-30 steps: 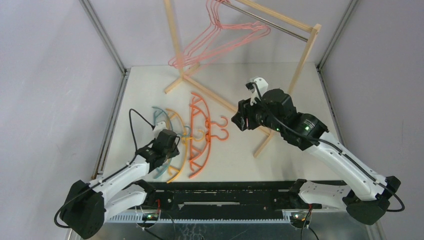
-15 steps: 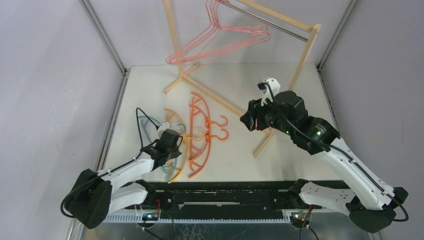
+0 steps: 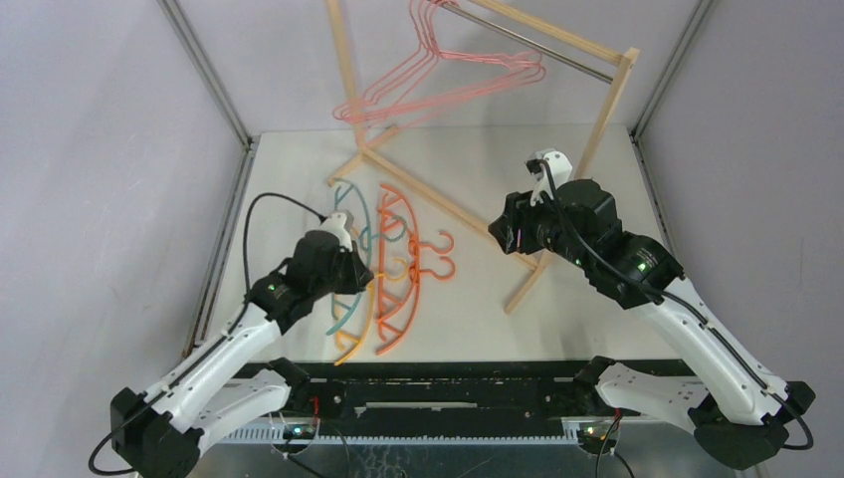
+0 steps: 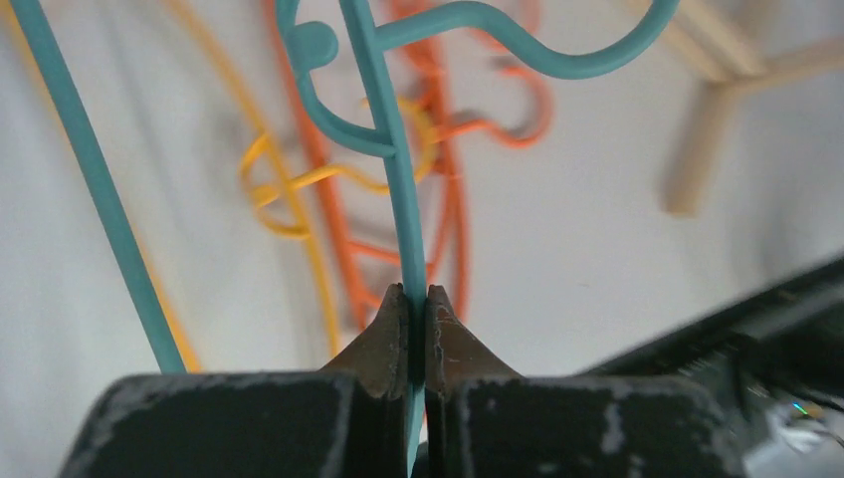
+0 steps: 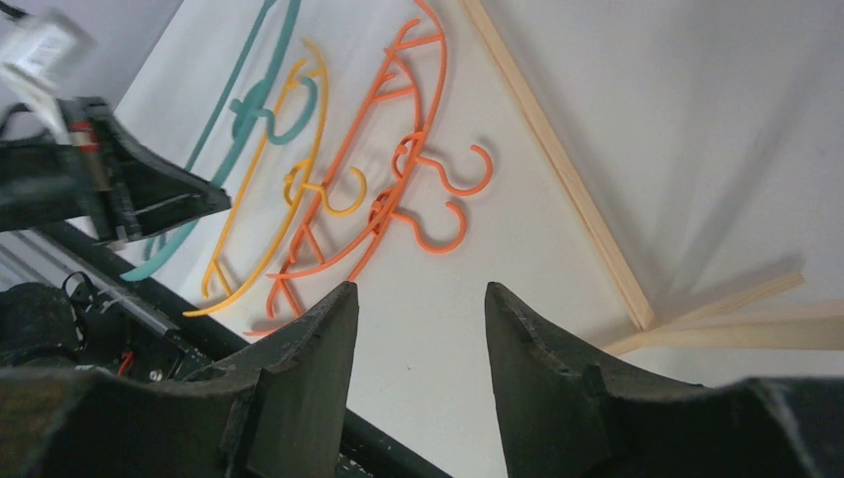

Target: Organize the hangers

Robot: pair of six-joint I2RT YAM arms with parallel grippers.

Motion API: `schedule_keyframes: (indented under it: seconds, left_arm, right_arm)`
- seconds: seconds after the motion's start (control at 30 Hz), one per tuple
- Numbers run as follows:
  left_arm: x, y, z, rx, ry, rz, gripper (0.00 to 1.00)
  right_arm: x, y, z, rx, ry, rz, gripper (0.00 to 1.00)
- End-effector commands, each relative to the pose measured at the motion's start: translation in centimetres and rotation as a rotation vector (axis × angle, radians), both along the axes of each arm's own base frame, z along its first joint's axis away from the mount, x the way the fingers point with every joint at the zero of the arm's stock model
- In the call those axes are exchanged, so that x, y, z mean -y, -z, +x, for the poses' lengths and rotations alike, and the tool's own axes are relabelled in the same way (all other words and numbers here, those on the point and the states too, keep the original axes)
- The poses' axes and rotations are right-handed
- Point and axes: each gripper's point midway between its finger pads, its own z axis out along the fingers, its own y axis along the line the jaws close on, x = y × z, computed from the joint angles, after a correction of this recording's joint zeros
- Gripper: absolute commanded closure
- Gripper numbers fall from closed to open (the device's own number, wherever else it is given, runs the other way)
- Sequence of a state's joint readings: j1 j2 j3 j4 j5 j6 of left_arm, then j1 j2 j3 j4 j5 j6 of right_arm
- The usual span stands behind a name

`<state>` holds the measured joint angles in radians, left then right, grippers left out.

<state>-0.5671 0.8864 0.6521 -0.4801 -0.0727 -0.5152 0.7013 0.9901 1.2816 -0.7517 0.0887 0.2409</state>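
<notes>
Your left gripper (image 4: 408,304) has its jaws pressed together on the curved shoulder bar of the teal hanger (image 3: 350,254), just below where the hook branches off. In the left wrist view the bar runs straight up from between the fingertips (image 4: 383,334), and the teal hook (image 4: 518,45) curls to the right above them. From the top view that hanger looks lifted off the table (image 3: 468,299) at the gripper end; you can't tell whether its far tip touches the surface.

Your right gripper (image 5: 418,299) has its jaws spread with nothing between them. It hangs above the table near the rack's diagonal foot, well apart from the hanger pile.

On the table:
- yellow hanger (image 3: 356,329) lies flat just right of the teal one, its hook (image 5: 328,189) crossing toward the orange pair
- two orange hangers (image 3: 398,269) lie stacked side by side, both hooks (image 3: 438,254) pointing right

Pink wire hangers (image 3: 438,85) hang tilted on the metal rod (image 3: 537,45) of the wooden rack (image 3: 612,100) at the back. You can't count them reliably; it looks like two or three overlapping.
</notes>
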Motion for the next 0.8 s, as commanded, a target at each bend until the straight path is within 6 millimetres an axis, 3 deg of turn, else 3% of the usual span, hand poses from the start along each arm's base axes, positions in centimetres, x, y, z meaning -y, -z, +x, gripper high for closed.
schedule_keyframes:
  seconds: [0.0, 0.2, 0.37, 0.53, 0.77]
  left_arm:
    - [5.1, -7.6, -1.9, 0.071, 0.317, -0.176, 1.00]
    - [10.0, -13.7, -4.7, 0.077, 0.583, -0.335, 1.00]
    - [12.7, -17.5, -5.4, 0.100, 0.721, -0.459, 1.00]
    - [15.1, -21.7, -4.6, 0.150, 0.825, -0.513, 1.00]
    - [18.9, -27.9, -1.4, 0.215, 0.919, -0.575, 1.00]
  right_arm:
    - [1.5, -2.2, 1.2, 0.085, 0.087, 0.031, 0.42]
    - [3.7, -4.6, 1.7, 0.164, 0.161, 0.013, 0.42]
    - [5.7, -7.0, 1.6, 0.225, 0.209, -0.007, 0.42]
    - [7.4, -9.0, 1.7, 0.285, 0.260, -0.017, 0.41]
    - [9.5, -11.1, 1.3, 0.351, 0.331, -0.018, 0.41]
